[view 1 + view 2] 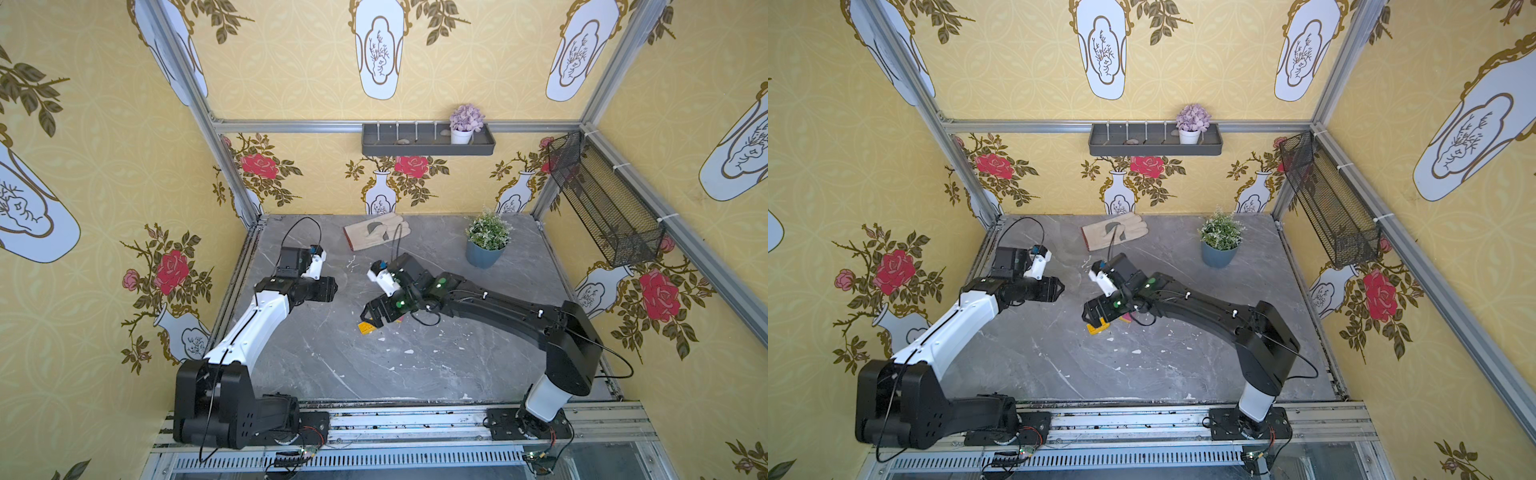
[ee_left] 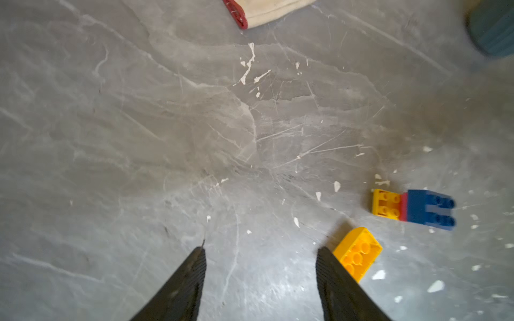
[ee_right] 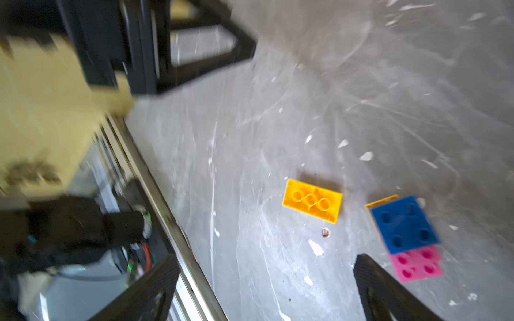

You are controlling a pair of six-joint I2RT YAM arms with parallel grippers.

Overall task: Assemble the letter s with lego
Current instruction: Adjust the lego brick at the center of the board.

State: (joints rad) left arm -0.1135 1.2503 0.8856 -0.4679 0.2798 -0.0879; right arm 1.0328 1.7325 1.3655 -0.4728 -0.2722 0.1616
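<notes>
Loose yellow brick [image 3: 312, 200] lies underside-up mid-desk [image 1: 332, 365], just beside the blue/pink/yellow lego cluster [image 3: 403, 222] but not joined, so no S yet. Your right tool [image 3: 265, 258] hangs over both, jaws wide w/ nothing between. Left tool [image 2: 261, 250] is nearby on the left, jaws parted, also empty.

Yellow wallpaper [image 1: 104, 124] with vases and roses encloses a grey marble bench [image 1: 332, 365]. Beyond the jaws, a dark shelf [image 1: 428, 148] hangs on the back wall; a mesh basket [image 1: 598, 199] hangs to their right.
</notes>
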